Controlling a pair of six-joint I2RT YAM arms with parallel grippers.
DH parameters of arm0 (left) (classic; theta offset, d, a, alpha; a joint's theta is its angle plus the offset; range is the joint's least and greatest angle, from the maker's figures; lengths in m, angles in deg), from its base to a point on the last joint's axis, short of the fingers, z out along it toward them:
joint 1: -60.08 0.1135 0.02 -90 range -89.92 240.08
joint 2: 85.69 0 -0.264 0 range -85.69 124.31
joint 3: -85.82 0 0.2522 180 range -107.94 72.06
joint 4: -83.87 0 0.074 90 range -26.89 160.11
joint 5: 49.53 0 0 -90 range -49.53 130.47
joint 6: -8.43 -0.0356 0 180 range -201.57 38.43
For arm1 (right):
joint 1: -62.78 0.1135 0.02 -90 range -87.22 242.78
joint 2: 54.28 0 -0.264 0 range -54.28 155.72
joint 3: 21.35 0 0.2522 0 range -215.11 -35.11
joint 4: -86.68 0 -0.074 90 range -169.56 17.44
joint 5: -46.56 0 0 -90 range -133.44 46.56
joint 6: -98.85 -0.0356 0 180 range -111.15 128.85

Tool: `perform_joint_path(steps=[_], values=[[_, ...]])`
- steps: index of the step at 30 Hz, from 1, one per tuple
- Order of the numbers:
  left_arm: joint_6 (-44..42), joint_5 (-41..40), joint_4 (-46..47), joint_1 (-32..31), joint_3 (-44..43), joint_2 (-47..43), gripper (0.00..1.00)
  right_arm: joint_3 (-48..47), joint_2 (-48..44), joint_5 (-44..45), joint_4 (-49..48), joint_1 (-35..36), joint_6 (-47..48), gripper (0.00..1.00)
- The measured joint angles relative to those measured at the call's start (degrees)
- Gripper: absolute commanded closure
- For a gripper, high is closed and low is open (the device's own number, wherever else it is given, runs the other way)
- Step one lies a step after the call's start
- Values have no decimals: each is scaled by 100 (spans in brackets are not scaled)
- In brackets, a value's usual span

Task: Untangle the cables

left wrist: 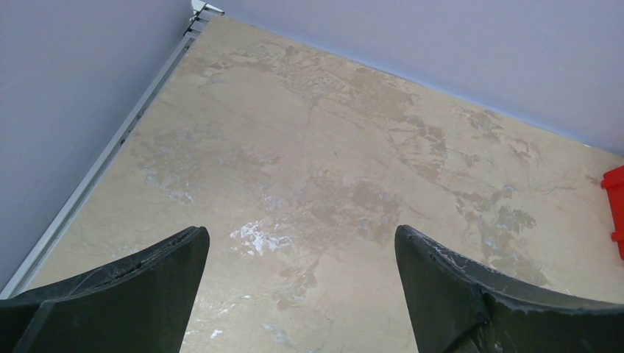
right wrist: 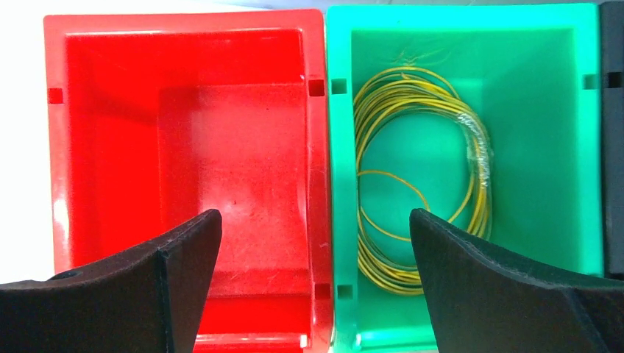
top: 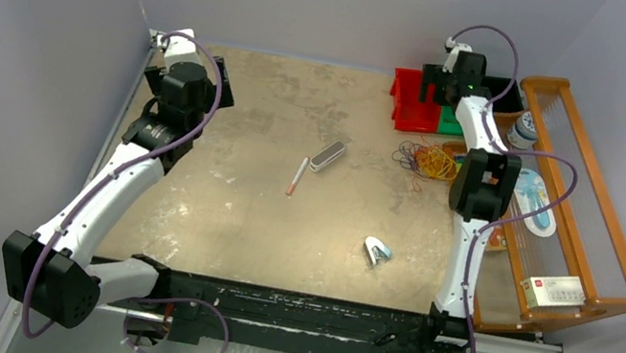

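Observation:
A tangle of cables [top: 429,160] lies on the table just in front of the bins, with yellow loops in the middle, dark purple strands on its left and red-orange at its far side. A separate yellow cable [right wrist: 423,176] lies coiled in the green bin [right wrist: 559,147]. The red bin [right wrist: 184,147] beside it holds nothing. My right gripper [right wrist: 315,228] hovers open over the wall between the two bins, fingers empty; it is also in the top view [top: 447,84]. My left gripper [left wrist: 302,239] is open over bare tabletop near the far left corner.
A pen [top: 297,176] and a grey case [top: 328,156] lie mid-table, with a small blue-white tool [top: 376,252] nearer the front. A wooden rack [top: 575,213] runs along the right side, holding a red-white box [top: 556,291]. Walls close the far and left edges.

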Motion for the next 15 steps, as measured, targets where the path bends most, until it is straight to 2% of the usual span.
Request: perform_joint_path(steps=[15], values=[[26,181,-7,-20,0,227,6,-74,269,-1139,-39,-46,-144,3]])
